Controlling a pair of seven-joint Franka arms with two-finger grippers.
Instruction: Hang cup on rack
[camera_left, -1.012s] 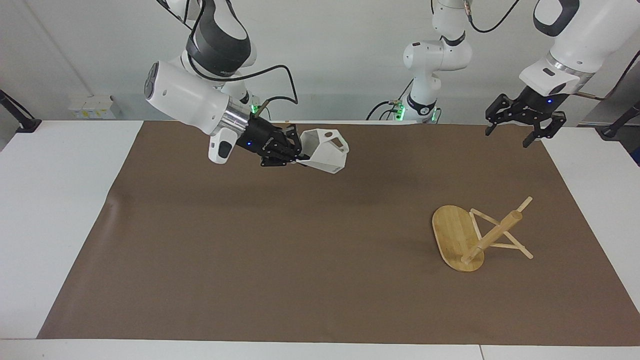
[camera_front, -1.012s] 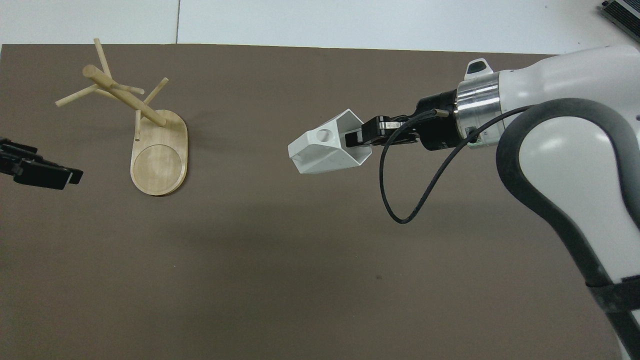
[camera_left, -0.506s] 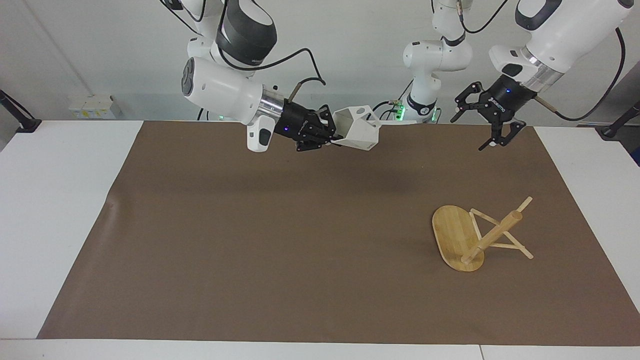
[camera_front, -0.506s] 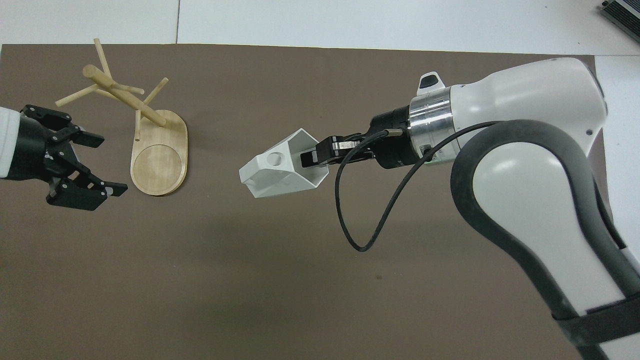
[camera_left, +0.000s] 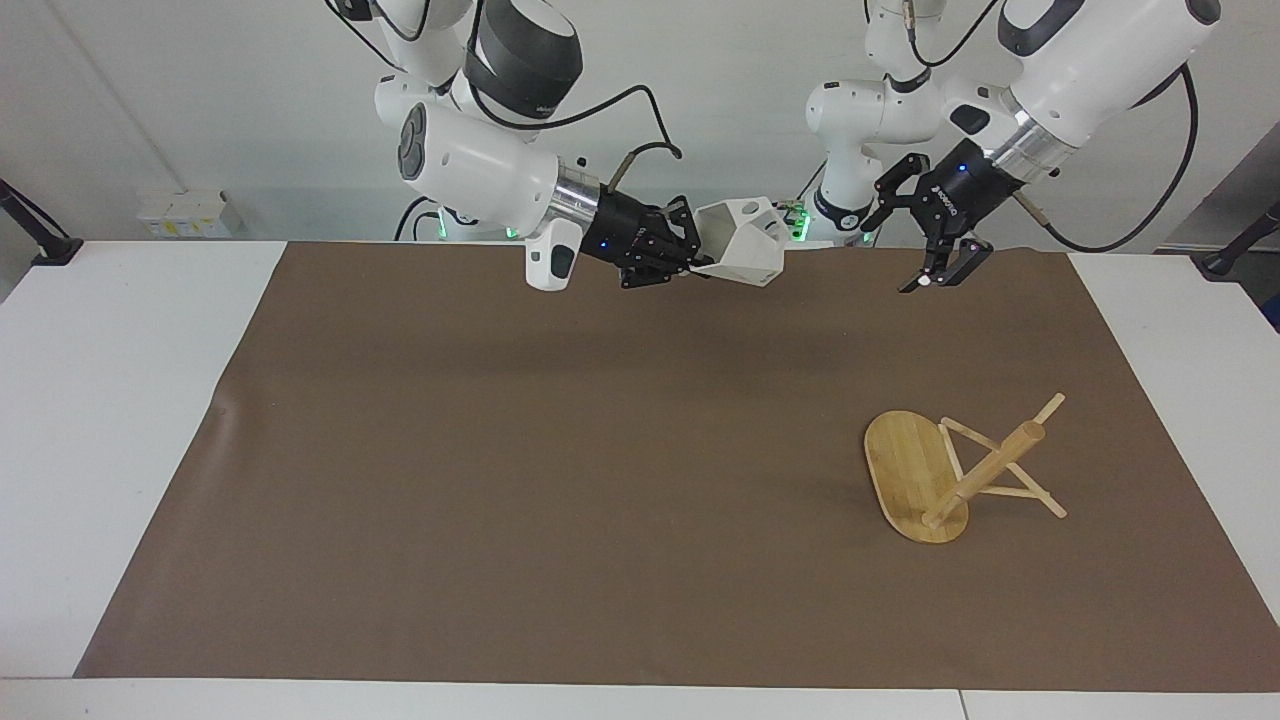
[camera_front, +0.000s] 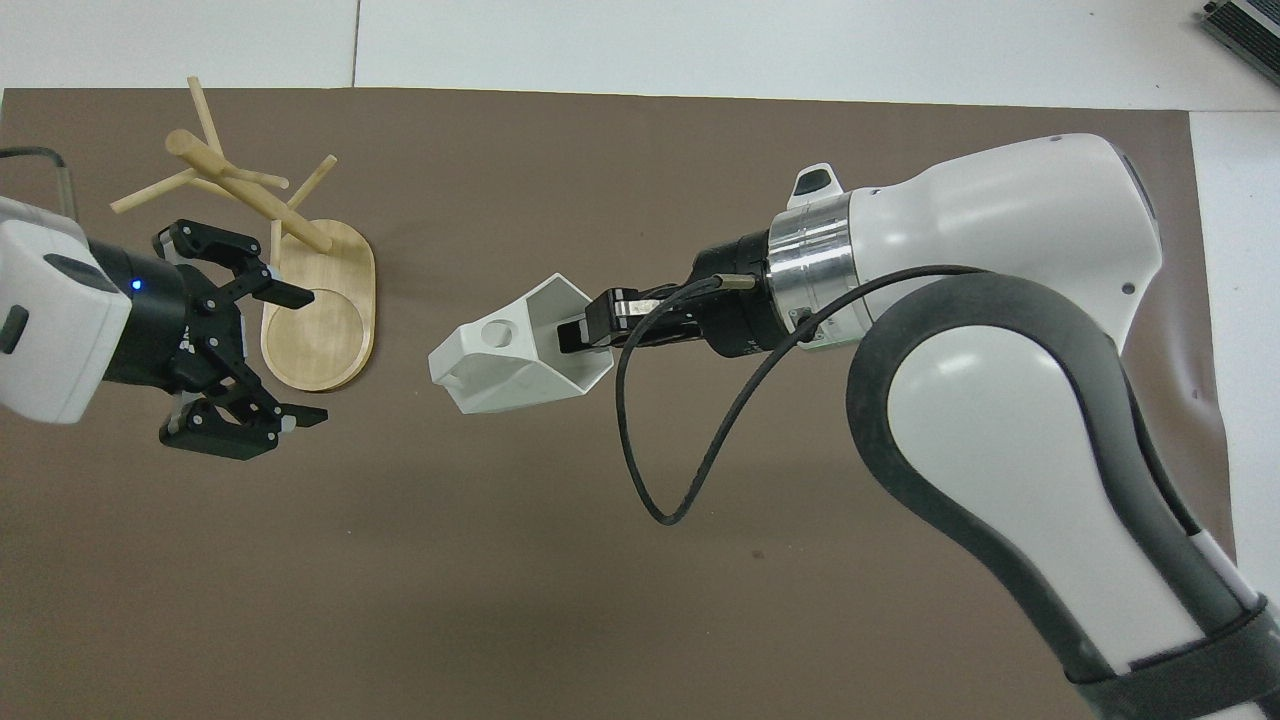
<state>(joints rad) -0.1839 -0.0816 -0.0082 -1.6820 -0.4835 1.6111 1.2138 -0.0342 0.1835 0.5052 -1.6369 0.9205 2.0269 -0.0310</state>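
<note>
The white faceted cup (camera_left: 745, 240) is in the air, held by its rim in my right gripper (camera_left: 697, 263), which is shut on it. It tips sideways, mouth toward the gripper, and the handle hole shows in the overhead view (camera_front: 497, 332). The cup (camera_front: 510, 352) and right gripper (camera_front: 577, 335) are over the middle of the brown mat. The bamboo rack (camera_left: 960, 478) stands on the mat at the left arm's end, its oval base (camera_front: 320, 320) flat and its post (camera_front: 250, 195) and pegs free. My left gripper (camera_left: 908, 243) is open and empty in the air, over the mat beside the rack's base (camera_front: 310, 355).
The brown mat (camera_left: 560, 480) covers most of the white table (camera_left: 120, 400). The left arm's base (camera_left: 850, 150) stands at the robots' edge of the table.
My right gripper has carried the cup upward and toward the left arm's end. My left gripper has swung in from the table's end toward the cup, turning and staying open. The rack has not moved.
</note>
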